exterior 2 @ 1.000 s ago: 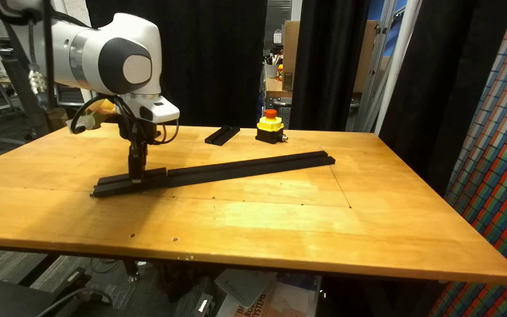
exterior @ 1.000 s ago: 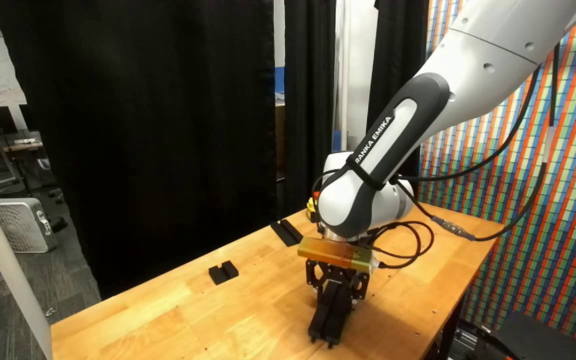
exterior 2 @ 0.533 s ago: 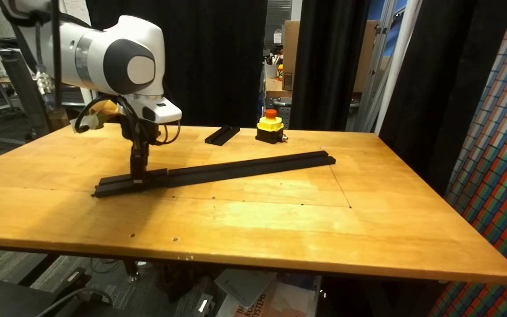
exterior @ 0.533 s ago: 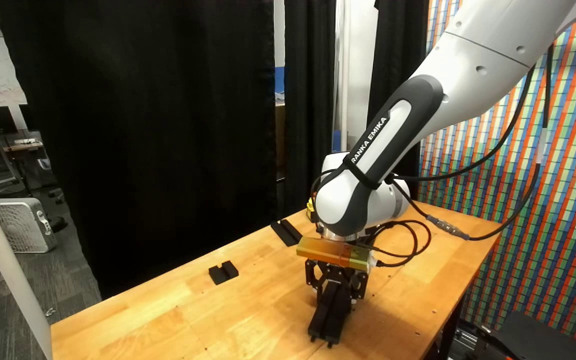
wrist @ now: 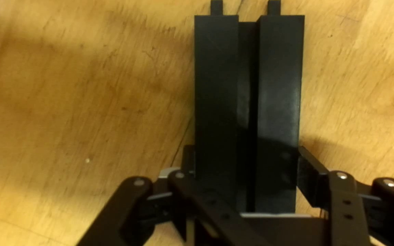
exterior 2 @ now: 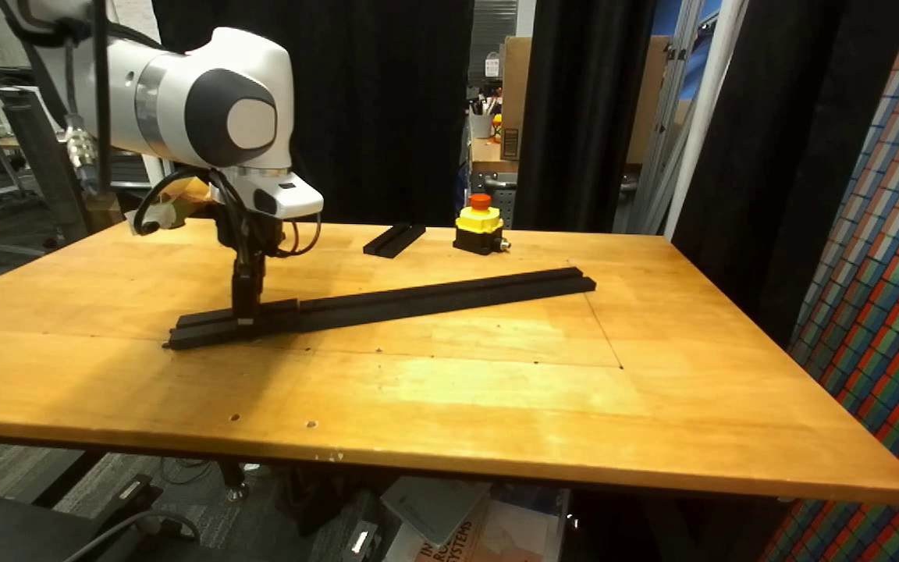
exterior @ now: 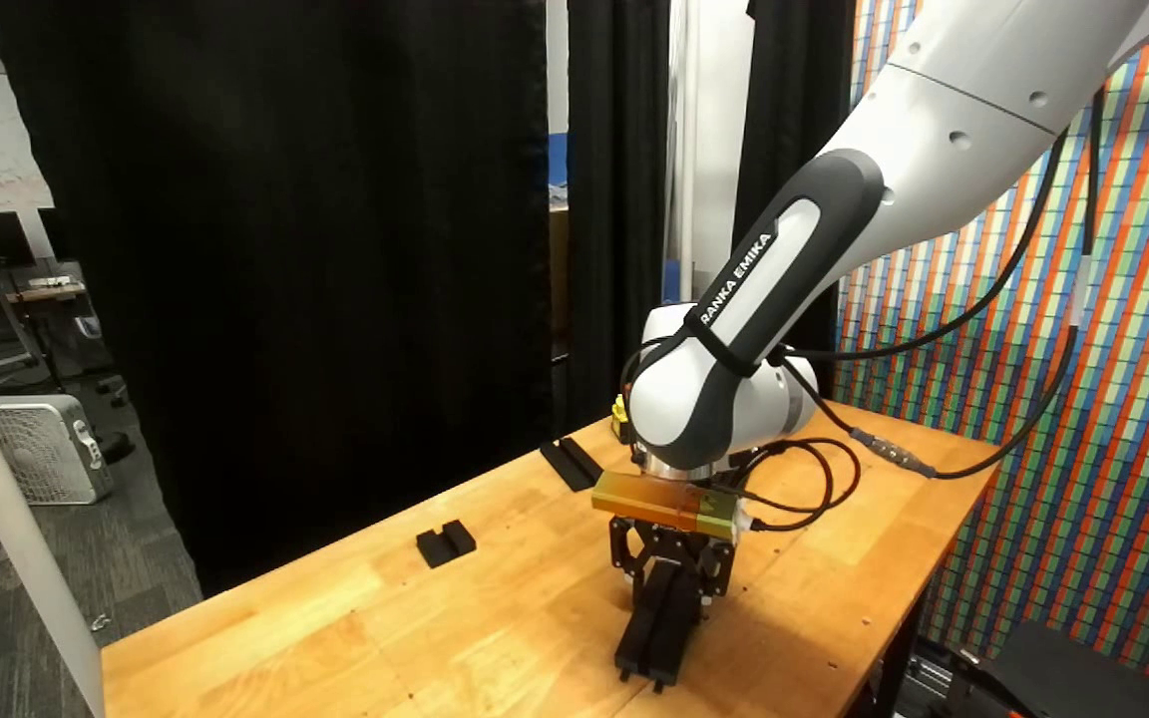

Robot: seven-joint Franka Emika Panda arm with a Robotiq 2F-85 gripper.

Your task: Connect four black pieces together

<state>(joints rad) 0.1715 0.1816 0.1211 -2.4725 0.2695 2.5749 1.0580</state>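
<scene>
The jaws were clamped across the end bar (wrist: 248,109), a grooved black piece on the bench (exterior 2: 457,414); the wrist view showed both its long sides gripped and, up close, two square prongs (wrist: 217,7) on its free end. From its opposite end, in an exterior view, the rest of the long black strip (exterior 2: 449,297) ran on past a visible seam (exterior 2: 298,304); whether it was tight could not be told. Only in an exterior view did a squarish black block (exterior: 446,543) appear, left of the end bar as seen there. A grooved black slab (exterior 2: 395,240) showed in both exterior views, well apart from the end bar; farther from it stood an emergency-stop button (exterior 2: 479,222), partly hidden by the arm (exterior: 834,229) in an exterior view
</scene>
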